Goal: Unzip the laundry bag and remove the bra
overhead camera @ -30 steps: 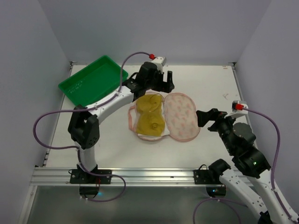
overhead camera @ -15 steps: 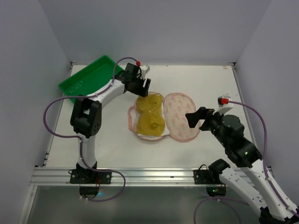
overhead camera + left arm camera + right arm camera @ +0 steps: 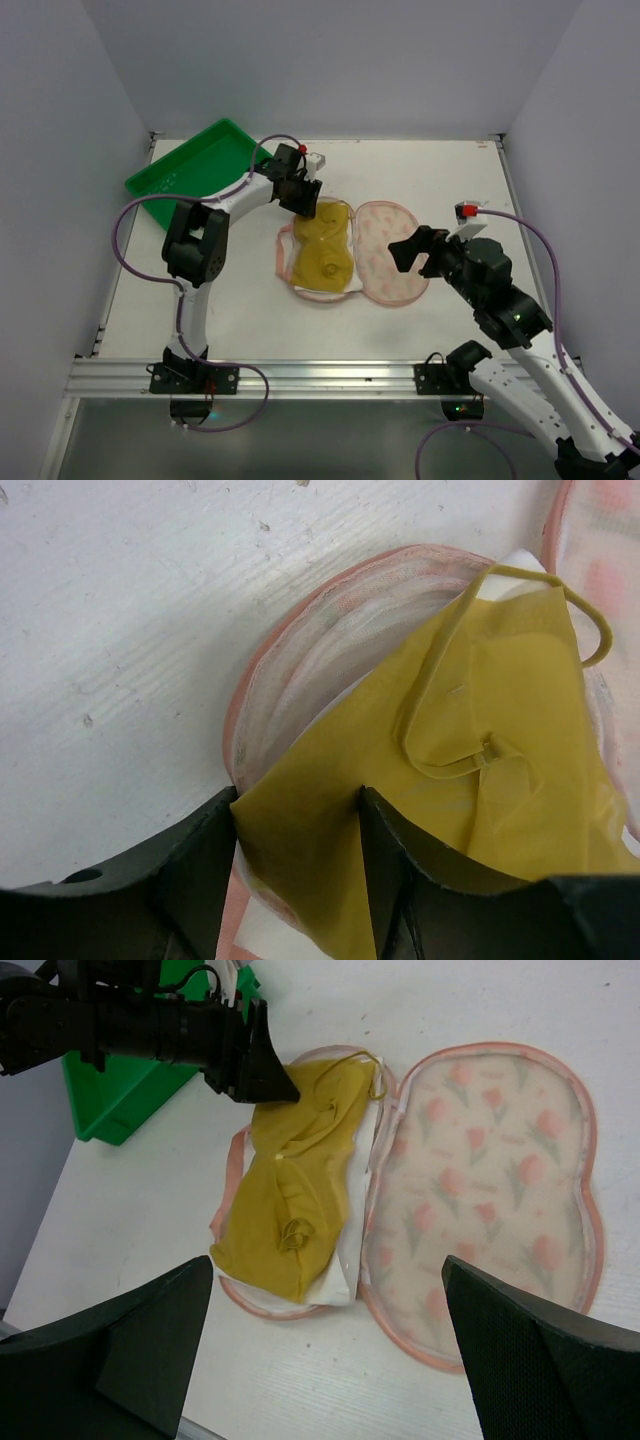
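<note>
The laundry bag (image 3: 392,252) lies unzipped and spread flat in two halves, cream mesh with pink tulips and pink trim (image 3: 490,1180). A mustard-yellow bra (image 3: 322,245) rests in the bag's left half (image 3: 290,650), its strap looped near the far end (image 3: 500,680). My left gripper (image 3: 305,205) is down at the bra's far edge. Its jaws stand partly closed with a fold of yellow fabric filling the gap and touching both fingers (image 3: 298,800). My right gripper (image 3: 420,256) hovers wide open above the bag's near right side, holding nothing (image 3: 328,1265).
A green plastic tray (image 3: 190,170) sits at the far left corner, just behind the left arm (image 3: 120,1100). White table surface runs around the bag, with walls close on the left and right. A metal rail (image 3: 300,375) borders the near edge.
My left gripper came down from the far side onto the bra's far edge and narrowed its jaws around the fabric. My right arm moved left, closer to the bag, still open.
</note>
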### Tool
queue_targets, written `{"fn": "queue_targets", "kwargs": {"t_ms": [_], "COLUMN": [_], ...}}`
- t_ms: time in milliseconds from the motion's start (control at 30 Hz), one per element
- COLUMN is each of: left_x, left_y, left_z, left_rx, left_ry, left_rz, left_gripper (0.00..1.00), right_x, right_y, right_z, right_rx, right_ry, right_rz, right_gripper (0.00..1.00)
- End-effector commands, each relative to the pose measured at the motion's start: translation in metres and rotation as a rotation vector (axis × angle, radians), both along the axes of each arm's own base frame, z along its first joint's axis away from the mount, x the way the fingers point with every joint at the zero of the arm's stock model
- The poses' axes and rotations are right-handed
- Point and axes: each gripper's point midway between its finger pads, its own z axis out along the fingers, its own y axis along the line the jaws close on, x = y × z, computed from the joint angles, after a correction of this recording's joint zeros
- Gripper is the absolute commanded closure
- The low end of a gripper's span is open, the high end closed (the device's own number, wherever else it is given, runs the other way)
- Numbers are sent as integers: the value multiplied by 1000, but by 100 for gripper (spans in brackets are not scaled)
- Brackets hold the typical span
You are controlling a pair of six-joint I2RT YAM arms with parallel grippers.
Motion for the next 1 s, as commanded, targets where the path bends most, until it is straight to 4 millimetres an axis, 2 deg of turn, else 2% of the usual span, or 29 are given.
{"fn": "queue_targets", "kwargs": {"t_ms": [0, 233, 400, 533, 967], "left_x": [3, -3, -1, -3, -11], "left_y": [-6, -4, -4, -6, -7], "left_z": [24, 29, 45, 51, 32], "left_rx": [-50, -56, -73, -86, -86], "left_ry": [-44, -50, -83, -86, -32], "left_rz": [-36, -29, -24, -30, -27], "left_gripper": [47, 48, 47, 45, 48], "right_x": [5, 6, 7, 7, 8], "right_y": [6, 12, 13, 13, 15], "right_z": [11, 9, 8, 8, 4], "right_rx": [39, 51, 55, 53, 47], "right_ry": [-30, -22, -19, -21, -12], "right_rz": [12, 28, 31, 29, 37], "right_gripper": [1, 1, 1, 1, 1]}}
